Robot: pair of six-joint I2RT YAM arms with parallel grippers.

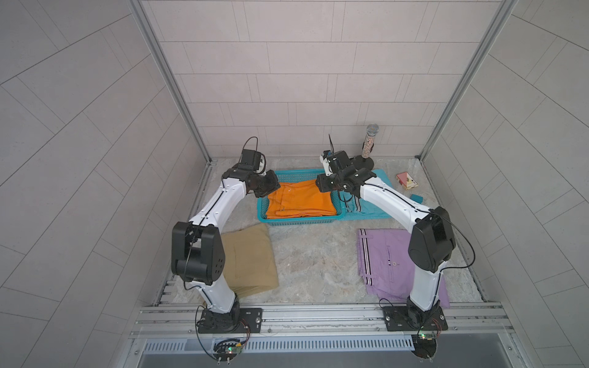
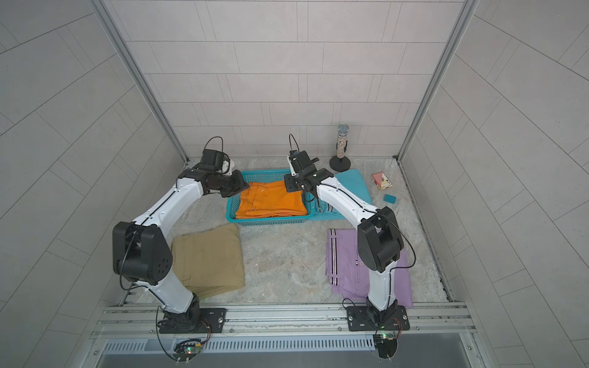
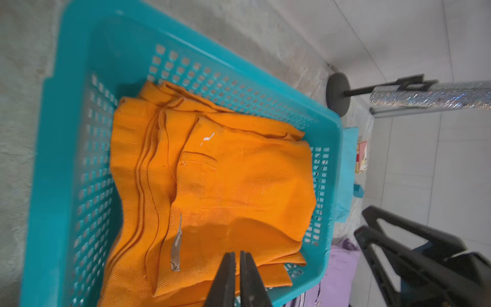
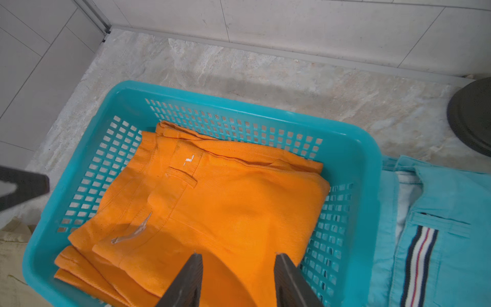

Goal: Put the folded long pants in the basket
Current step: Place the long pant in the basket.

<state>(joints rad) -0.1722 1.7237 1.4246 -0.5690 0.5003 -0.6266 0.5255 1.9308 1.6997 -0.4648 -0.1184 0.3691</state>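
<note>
Bundles are waiting along the near edge of the table [image 1: 318,255]: khaki pants [image 1: 248,258] at the left corner, lilac pants [image 1: 385,261] at the right. Further back, the basket [image 1: 299,220] is sitting toward the far edge with the orange pants [image 1: 299,199] lying inside, slightly rumpled. Turquoise pants [image 2: 353,183] are lying against its right wall. Left gripper [image 3: 237,255] is hovering over the orange cloth, jaws pinched together on nothing; right gripper [image 4: 239,256] is hanging there too, jaws partly apart, empty. Cloth is looking soft, light and floppy, likely unfolding if pinched by one corner; gripping opposite edges through all layers is looking safest.
</note>
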